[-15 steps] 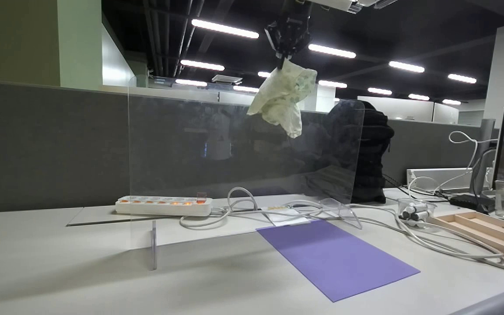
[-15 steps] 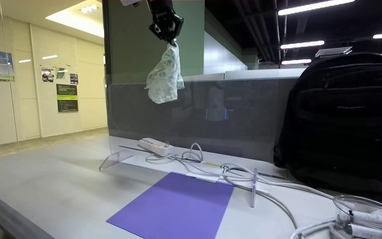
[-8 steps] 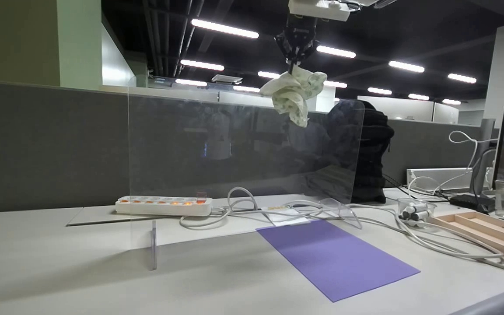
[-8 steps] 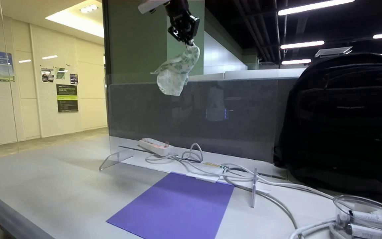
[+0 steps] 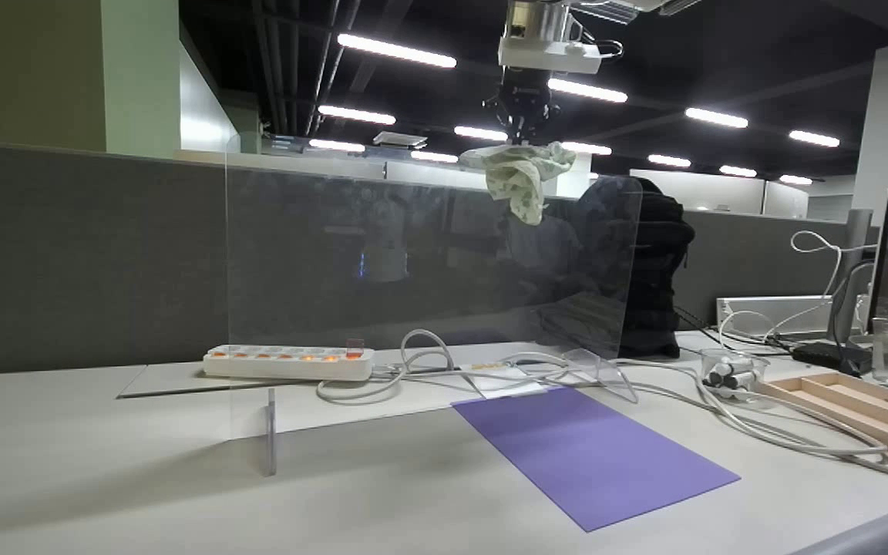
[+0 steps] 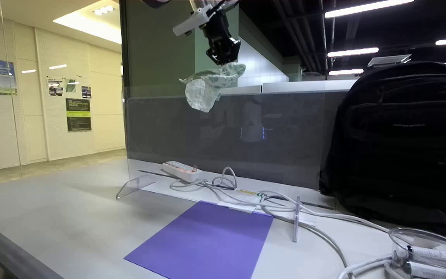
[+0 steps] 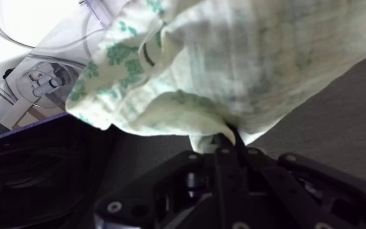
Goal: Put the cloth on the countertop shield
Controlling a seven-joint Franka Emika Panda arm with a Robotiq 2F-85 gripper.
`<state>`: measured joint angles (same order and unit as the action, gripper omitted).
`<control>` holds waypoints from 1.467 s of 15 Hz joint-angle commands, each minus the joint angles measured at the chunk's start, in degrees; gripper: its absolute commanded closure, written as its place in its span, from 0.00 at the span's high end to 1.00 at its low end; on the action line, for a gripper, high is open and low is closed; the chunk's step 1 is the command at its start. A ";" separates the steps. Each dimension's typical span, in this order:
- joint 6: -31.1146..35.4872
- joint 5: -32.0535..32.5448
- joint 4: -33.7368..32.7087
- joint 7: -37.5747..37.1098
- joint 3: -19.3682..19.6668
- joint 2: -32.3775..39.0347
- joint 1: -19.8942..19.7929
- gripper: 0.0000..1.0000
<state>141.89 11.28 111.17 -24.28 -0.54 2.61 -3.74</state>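
Pinches the cloth (image 5: pixel 525 185) between gripper (image 5: pixel 519 141) jaws at the top edge of the shield (image 5: pixel 321 254), one o'clock from centre in an exterior view. Overlooks a pale desk (image 5: pixel 382 501) with purple sheet (image 5: pixel 598 459) at four-thirty, power strip (image 5: pixel 287 367) at eight, grey partition (image 5: pixel 82 262) behind.

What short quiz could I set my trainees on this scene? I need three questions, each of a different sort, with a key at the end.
1. Multiple choice: what is the hand gripping?
A) the bag
B) the cloth
C) the purple sheet

2. True or false: the cloth is lying on the purple sheet.

3. Fill the gap with "in front of" or "behind": in both exterior views, the power strip lies ____ the shield.

Key:
1. B
2. False; it is up in the hand.
3. behind
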 commanded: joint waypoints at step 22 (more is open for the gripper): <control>-10.49 -1.17 -1.94 4.49 1.02 0.70 3.42 1.00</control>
<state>133.69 10.07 107.53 -22.36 0.56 4.50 -1.41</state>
